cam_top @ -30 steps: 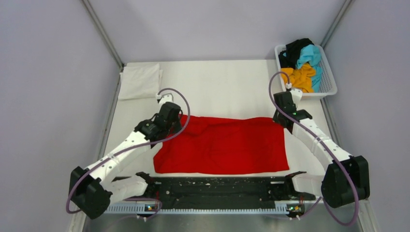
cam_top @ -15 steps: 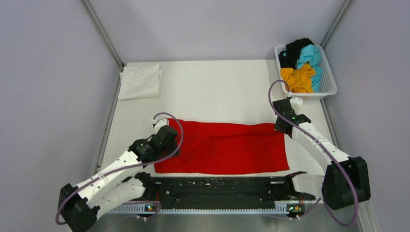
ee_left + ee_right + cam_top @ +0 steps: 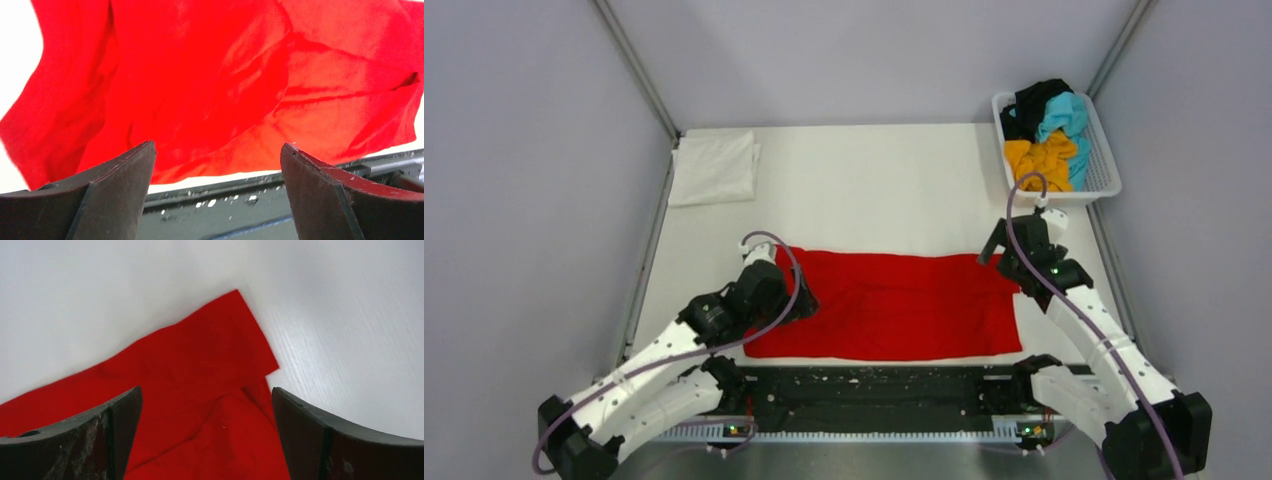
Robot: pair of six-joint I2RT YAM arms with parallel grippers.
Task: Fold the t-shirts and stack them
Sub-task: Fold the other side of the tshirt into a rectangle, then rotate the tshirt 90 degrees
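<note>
The spread t-shirt [image 3: 894, 305] is laid flat on the near middle of the table [image 3: 884, 180], just behind the base rail [image 3: 874, 385] that is fixed along the near edge. The left gripper [image 3: 798, 300] is placed over the shirt's left end. The right gripper [image 3: 994, 250] is held above its far right corner, which is seen between the fingers in the right wrist view. A folded t-shirt [image 3: 714, 168] is laid in the table's far left corner, well apart from the spread one. The basket [image 3: 1107, 186] is set at the far right corner, and a heap of t-shirts [image 3: 1049, 140] is contained in it.
</note>
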